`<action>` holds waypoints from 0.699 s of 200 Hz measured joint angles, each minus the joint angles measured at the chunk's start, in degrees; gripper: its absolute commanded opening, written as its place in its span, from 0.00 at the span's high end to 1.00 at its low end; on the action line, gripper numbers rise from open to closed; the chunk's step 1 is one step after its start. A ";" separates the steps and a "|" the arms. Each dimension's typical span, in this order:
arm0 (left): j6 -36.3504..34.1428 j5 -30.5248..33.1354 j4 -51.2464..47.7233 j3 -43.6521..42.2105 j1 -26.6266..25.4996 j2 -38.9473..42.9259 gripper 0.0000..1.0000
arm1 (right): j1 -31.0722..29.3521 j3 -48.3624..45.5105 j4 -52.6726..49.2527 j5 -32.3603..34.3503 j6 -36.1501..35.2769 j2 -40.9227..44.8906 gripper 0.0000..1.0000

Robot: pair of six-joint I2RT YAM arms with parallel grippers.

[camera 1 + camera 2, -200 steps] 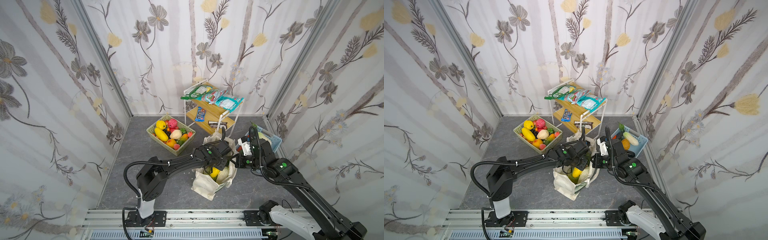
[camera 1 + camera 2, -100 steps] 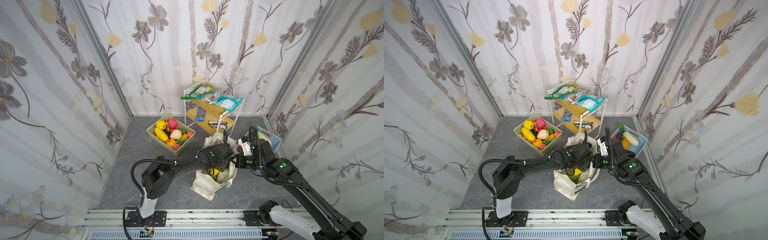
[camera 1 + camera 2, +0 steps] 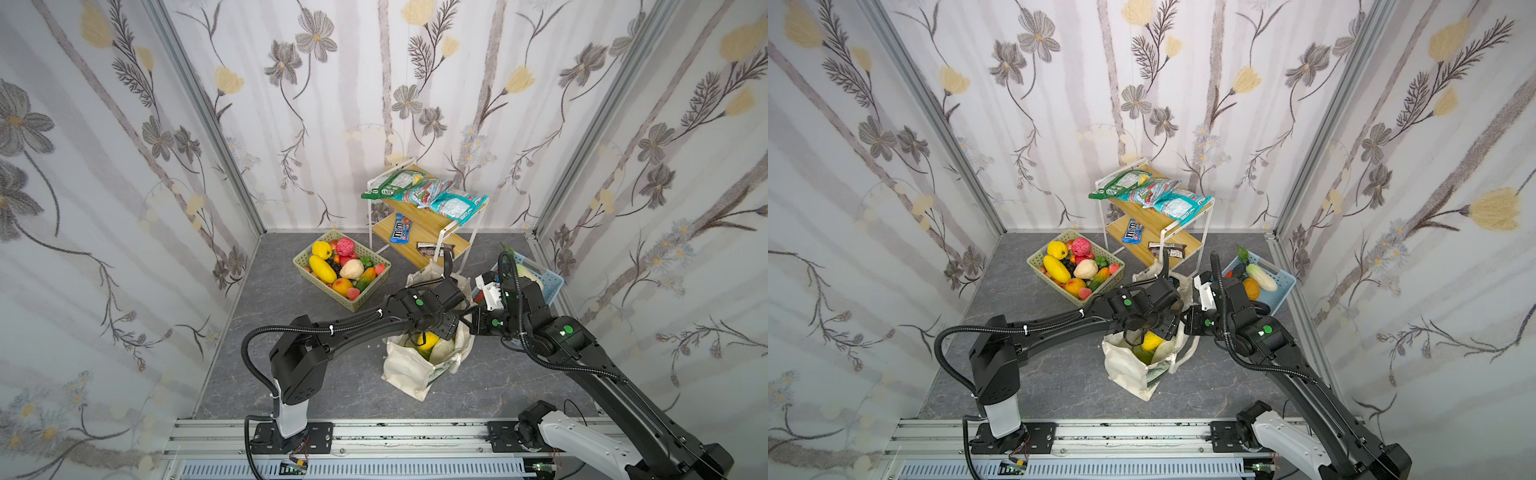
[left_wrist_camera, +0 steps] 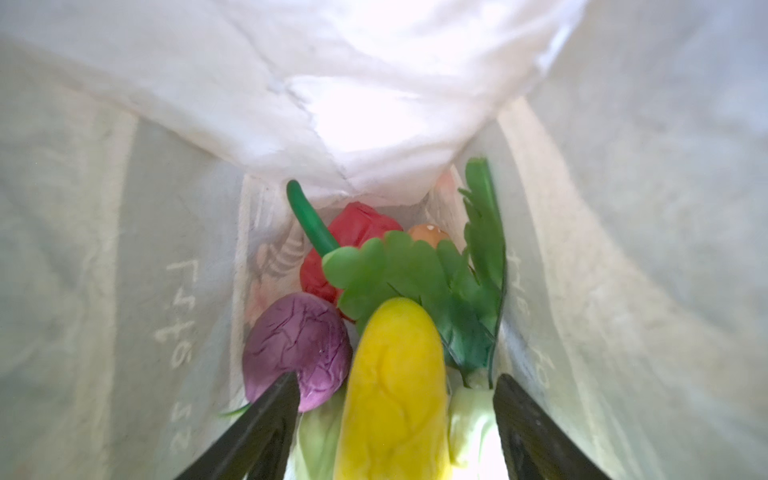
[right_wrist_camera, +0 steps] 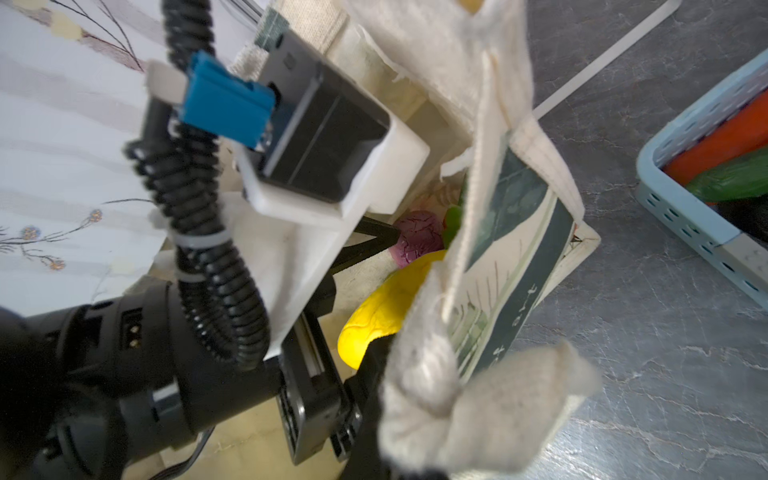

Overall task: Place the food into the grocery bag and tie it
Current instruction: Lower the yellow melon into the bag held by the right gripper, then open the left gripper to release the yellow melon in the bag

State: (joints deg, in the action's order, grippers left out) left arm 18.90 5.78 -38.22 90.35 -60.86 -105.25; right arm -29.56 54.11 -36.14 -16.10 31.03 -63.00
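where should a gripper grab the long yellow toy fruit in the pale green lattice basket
Probably across the middle of the long yellow toy fruit, from straight above, jaws spanning its narrow width: it lies flat and uppermost beside the pale green lattice basket's wall.

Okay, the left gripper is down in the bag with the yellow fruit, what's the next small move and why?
Probably lift the left gripper straight up out of the bag. Its fingers stand apart with the yellow fruit lying loose between them, and the right gripper holds the rim open.
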 measured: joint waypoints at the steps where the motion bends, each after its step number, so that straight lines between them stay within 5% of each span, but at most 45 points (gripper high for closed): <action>1: 0.00 0.00 -0.11 0.02 0.02 0.04 0.22 | 0.00 0.00 0.04 -0.04 0.00 0.02 0.98; 92: 1.40 -4.31 -6.01 1.99 4.74 7.76 0.21 | -0.26 0.61 10.95 -7.82 -0.02 0.39 0.98; 140: 2.29 -9.05 0.11 3.39 7.30 11.13 0.23 | -0.04 -0.33 0.90 -0.44 -0.63 -0.09 0.98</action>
State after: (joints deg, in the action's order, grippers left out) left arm 21.19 -3.27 -38.11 93.73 -53.56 -94.13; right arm -29.61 53.78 -35.24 -16.53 30.39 -63.09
